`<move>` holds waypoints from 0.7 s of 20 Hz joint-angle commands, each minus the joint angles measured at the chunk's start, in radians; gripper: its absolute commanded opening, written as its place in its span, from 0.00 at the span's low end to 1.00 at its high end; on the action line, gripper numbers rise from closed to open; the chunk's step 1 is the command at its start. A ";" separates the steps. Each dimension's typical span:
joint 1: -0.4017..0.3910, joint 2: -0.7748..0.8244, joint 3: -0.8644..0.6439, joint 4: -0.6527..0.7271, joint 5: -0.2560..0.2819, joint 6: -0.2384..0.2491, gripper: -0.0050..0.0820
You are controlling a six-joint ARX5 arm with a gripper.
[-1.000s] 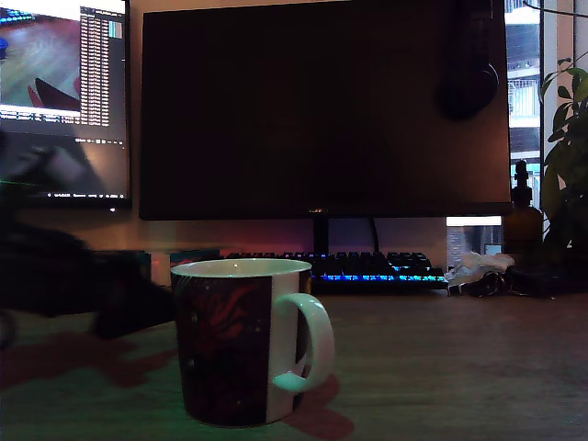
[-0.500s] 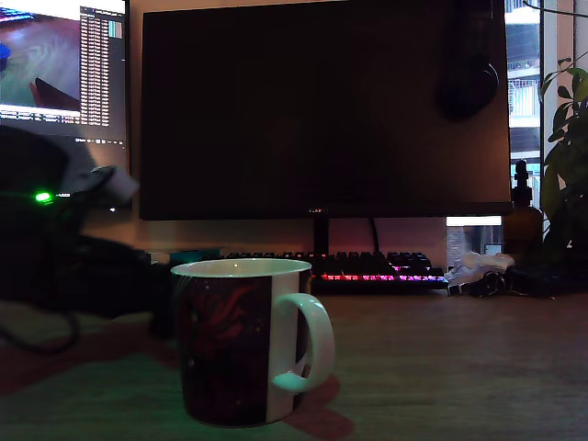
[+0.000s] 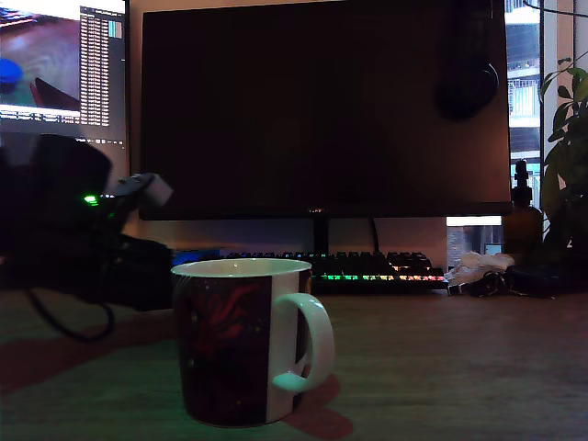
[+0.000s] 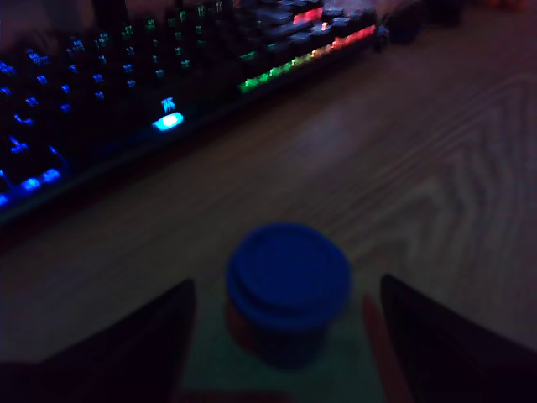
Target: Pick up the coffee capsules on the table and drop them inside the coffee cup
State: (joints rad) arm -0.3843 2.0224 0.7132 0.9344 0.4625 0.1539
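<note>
A small blue coffee capsule (image 4: 288, 285) with a wide round rim sits between my gripper's (image 4: 285, 336) two dark fingers (image 4: 126, 357) in the wrist view, and the gripper is open around its body below the rim. It stands on the wood-grain table (image 4: 436, 168). In the exterior view the coffee cup (image 3: 241, 340) stands upright in the foreground, dark red and black with a white band and its handle toward that view's right. My dark arm (image 3: 92, 248) is behind the cup on that view's left. Its fingers and the capsule are hidden there.
A backlit keyboard (image 3: 367, 268) lies behind the cup under a large dark monitor (image 3: 322, 110). A second screen (image 3: 60, 64) is at the exterior view's left. A brown bottle (image 3: 522, 220), crumpled paper (image 3: 478, 268) and a plant (image 3: 570, 156) stand at its right.
My arm has risen from low on the table and moved toward the exterior view's right, closer to the cup. The cup has not moved.
</note>
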 commanded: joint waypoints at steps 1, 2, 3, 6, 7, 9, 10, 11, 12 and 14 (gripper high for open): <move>-0.005 0.014 0.006 -0.003 0.002 0.006 0.80; -0.009 0.014 0.009 -0.006 0.001 0.009 0.80; -0.011 0.014 0.011 -0.010 0.001 0.015 0.80; -0.016 0.014 0.011 -0.044 0.000 0.038 0.79; -0.016 0.014 0.011 -0.052 -0.002 0.038 0.79; -0.016 0.014 0.011 -0.055 -0.013 0.038 0.73; -0.016 0.014 0.011 -0.055 -0.016 0.038 0.68; -0.016 0.014 0.011 -0.056 -0.016 0.038 0.61; -0.016 0.014 0.011 -0.060 -0.016 0.038 0.51; -0.016 0.014 0.011 -0.070 -0.015 0.065 0.36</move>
State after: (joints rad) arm -0.3977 2.0224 0.7219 0.8654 0.4454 0.1909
